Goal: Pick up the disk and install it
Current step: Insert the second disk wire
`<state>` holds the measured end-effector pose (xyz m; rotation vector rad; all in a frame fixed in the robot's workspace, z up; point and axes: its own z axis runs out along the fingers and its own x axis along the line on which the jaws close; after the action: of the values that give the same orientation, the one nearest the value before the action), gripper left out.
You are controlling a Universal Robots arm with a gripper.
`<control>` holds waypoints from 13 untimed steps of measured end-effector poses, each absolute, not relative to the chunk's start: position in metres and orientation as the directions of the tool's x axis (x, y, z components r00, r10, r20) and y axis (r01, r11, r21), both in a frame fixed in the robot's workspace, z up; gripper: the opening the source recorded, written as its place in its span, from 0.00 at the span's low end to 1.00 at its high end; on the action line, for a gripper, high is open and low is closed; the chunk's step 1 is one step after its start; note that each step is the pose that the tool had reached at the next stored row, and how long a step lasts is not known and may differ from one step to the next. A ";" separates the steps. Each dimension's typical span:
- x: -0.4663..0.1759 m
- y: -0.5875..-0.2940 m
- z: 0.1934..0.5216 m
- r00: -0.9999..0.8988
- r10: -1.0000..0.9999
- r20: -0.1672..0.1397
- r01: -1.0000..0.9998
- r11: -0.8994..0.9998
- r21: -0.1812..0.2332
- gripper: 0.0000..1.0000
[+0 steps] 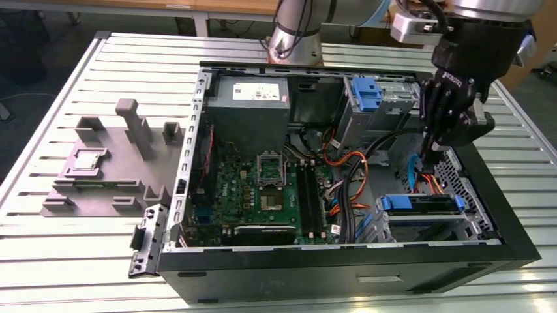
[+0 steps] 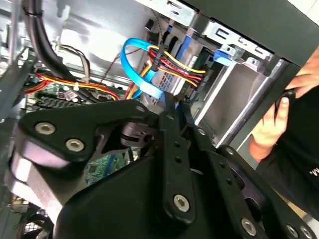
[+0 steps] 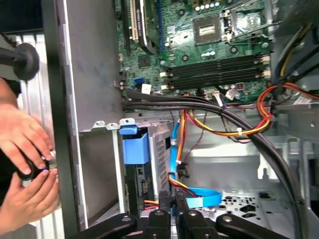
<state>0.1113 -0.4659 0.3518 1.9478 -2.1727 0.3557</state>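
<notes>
We see the claw (image 1: pixel 432 160) lowered into the open computer case (image 1: pixel 513 241), at the side on the exterior view's right. In both wrist views its two fingers (image 3: pixel 164 215) lie pressed close with no gap visible between them, so we take it as closed. The tips sit right at a bundle of red, black and yellow wires (image 2: pixel 174 62) and a flat blue cable (image 3: pixel 202 198); we cannot tell whether anything is pinched.

Just beside the tips stands the metal drive cage (image 1: pixel 435 225), and the disk (image 3: pixel 158 152) sits inside it. Its blue plastic end (image 1: pixel 409 203) faces the middle of the case, towards the motherboard (image 1: pixel 261 189). Its long axis seems to run from that end back into the cage, towards the case wall on the exterior view's right.

A taller blue caddy (image 1: pixel 366 94) stands farther back in the case. Outside the case wall, in the first wrist view, a person's hands (image 3: pixel 25 144) hold a small dark object. The case rests on a slatted metal worktop (image 1: pixel 70 261), near a grey fixture (image 1: pixel 113 163).
</notes>
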 end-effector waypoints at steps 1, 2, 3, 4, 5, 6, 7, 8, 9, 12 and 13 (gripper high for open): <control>0.111 -0.466 0.351 -0.110 -0.943 0.315 -0.994 0.101 -0.045 0.20; 0.111 -0.466 0.351 -0.110 -0.941 0.321 -0.994 0.101 -0.046 0.20; 0.111 -0.466 0.350 -0.110 -0.939 0.325 -0.994 0.101 -0.046 0.25; 0.111 -0.466 0.349 -0.110 -0.938 0.329 -0.994 0.101 -0.046 0.25; 0.111 -0.466 0.348 -0.110 -0.936 0.333 -0.994 0.101 -0.047 0.32; 0.111 -0.466 0.347 -0.110 -0.935 0.337 -0.994 0.100 -0.047 0.32; 0.111 -0.466 0.346 -0.110 -0.933 0.341 -0.994 0.100 -0.048 0.32; 0.111 -0.466 0.345 -0.110 -0.932 0.345 -0.994 0.100 -0.048 0.30; 0.111 -0.466 0.344 -0.110 -0.931 0.348 -0.994 0.100 -0.049 0.24; 0.111 -0.466 0.344 -0.110 -0.930 0.351 -0.994 0.100 -0.049 0.16; 0.111 -0.466 0.344 -0.110 -0.930 0.351 -0.994 0.100 -0.049 0.16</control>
<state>0.1114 -0.4659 0.3436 1.9232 -2.1447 0.4026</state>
